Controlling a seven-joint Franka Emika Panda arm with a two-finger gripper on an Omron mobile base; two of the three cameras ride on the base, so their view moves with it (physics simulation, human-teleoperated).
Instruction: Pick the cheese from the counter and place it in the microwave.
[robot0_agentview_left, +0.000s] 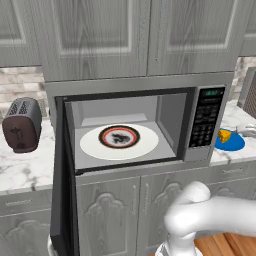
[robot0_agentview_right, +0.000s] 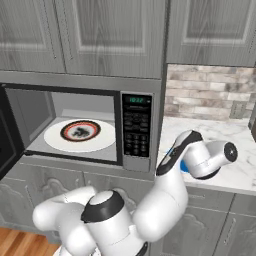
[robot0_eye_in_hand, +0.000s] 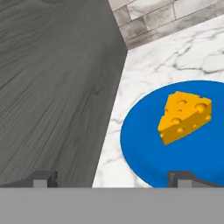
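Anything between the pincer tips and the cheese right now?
No obstacle: in the hand view, just bare blue plate separates the pincer from the cheese.

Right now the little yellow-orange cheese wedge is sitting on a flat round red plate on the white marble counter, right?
Not quite: the flat round plate under the yellow-orange cheese wedge is blue, not red, as the hand view shows. It does sit on the white marble counter.

Cheese (robot0_eye_in_hand: 184, 116) on plate (robot0_eye_in_hand: 144, 144), right of microwave (robot0_agentview_left: 145, 125).
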